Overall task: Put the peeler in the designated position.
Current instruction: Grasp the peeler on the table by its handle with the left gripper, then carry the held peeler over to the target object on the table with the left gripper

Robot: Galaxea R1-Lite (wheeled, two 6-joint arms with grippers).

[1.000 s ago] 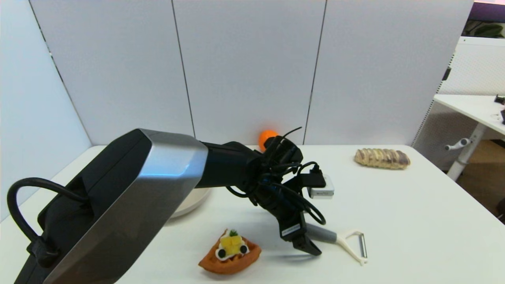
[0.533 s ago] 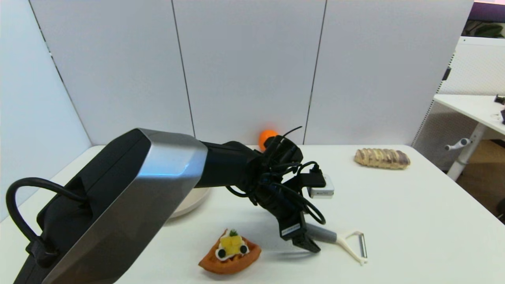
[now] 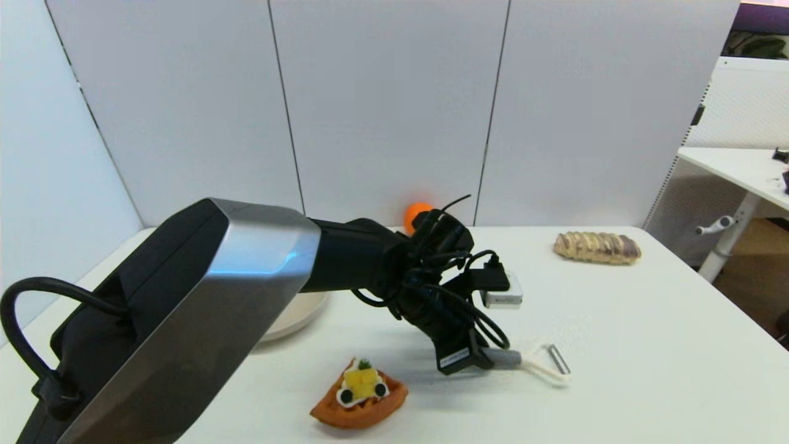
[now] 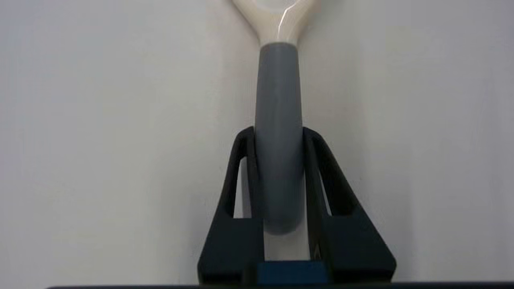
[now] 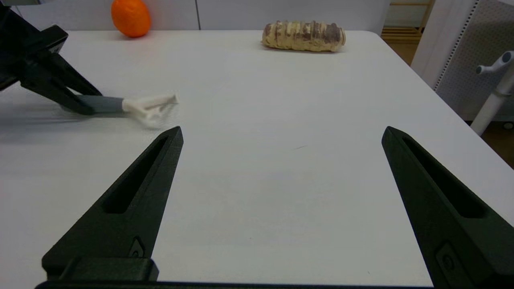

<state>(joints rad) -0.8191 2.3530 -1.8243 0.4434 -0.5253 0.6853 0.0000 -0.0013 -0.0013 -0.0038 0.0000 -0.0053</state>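
White table (image 3: 647, 345) before grey wall panels (image 3: 382, 105); left gripper (image 4: 278, 136) grips the peeler (image 4: 278, 120)

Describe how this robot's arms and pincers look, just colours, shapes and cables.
The left arm has a bulky black link with a brushed silver faceted panel; black cables loop beside it and bundle at the wrist above the left pincer. Both pincers, including the right pincer, have long black tapered triangular fingers with slot cutouts.

White table (image 3: 647, 345): waffle slice (image 3: 359, 398) at the front, plate (image 3: 296, 314) on the left, orange (image 3: 415, 213) and bread loaf (image 3: 596, 247) seen at the back.
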